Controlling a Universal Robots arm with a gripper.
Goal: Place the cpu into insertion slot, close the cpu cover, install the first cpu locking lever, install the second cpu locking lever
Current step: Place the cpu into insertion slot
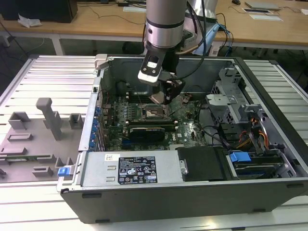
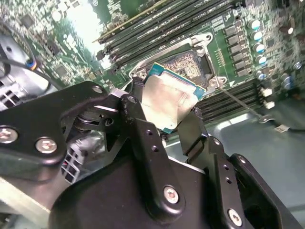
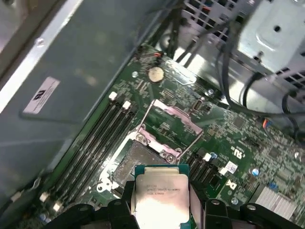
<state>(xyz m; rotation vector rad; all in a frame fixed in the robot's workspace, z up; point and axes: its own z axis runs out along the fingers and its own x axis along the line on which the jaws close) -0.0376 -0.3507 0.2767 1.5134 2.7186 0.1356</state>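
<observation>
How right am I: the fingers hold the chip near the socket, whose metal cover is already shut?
Not quite: the cpu cover is open, swung back off the insertion slot, as the first wrist view shows. The fingers do hold the cpu near the slot.

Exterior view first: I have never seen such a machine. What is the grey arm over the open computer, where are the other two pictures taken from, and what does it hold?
It is a robot arm reaching into an open computer case on a slatted table. The exterior view comes from a camera off the arm. Both wrist views come from cameras riding on the arm, near its hand. The hand is shut on the cpu, a flat silver square, held over the insertion slot on the green board. The cpu cover stands open.
</observation>
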